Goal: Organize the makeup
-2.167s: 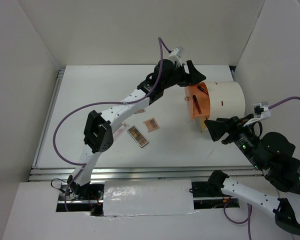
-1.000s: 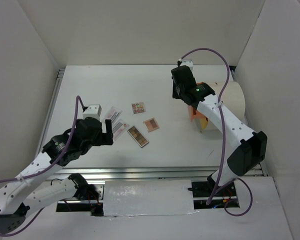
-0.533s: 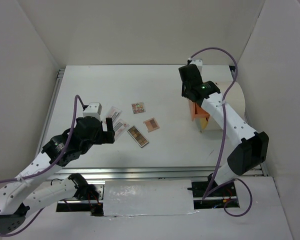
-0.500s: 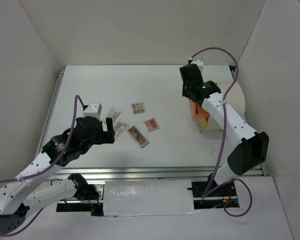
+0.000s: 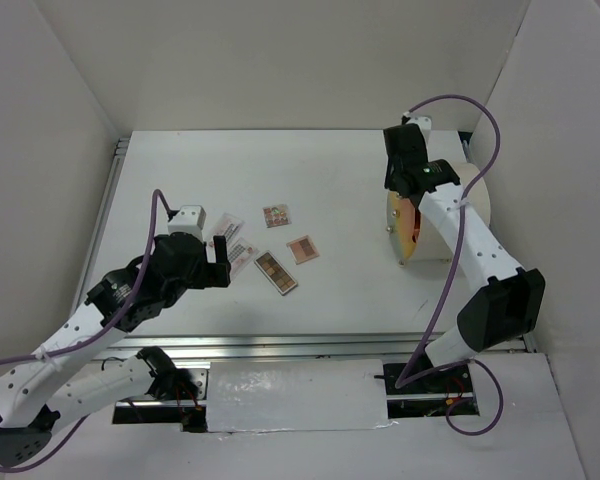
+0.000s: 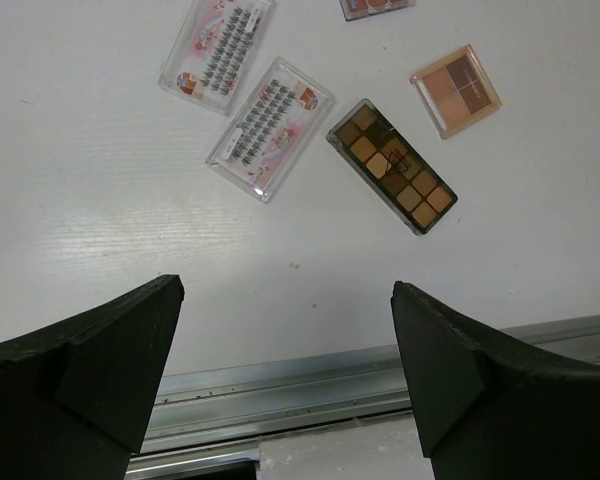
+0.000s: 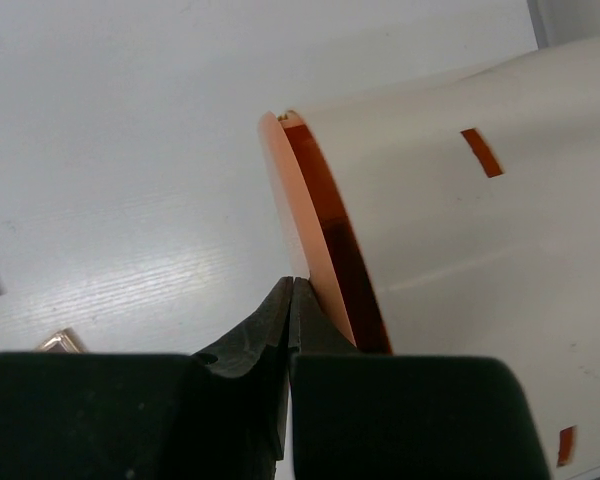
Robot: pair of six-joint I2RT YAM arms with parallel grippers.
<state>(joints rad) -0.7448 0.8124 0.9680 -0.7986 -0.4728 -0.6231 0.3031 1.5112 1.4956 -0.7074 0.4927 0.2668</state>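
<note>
R gripper is closed, tips together w/ nothing seen between them, right at the edge of the orange front of the cylinder. L gripper is spread wide and empty, above the bench. Makeup lies flat, bench centre-left: long palette, square palette just beside it, near packet and far packet side by side, small palette farther back.
</note>
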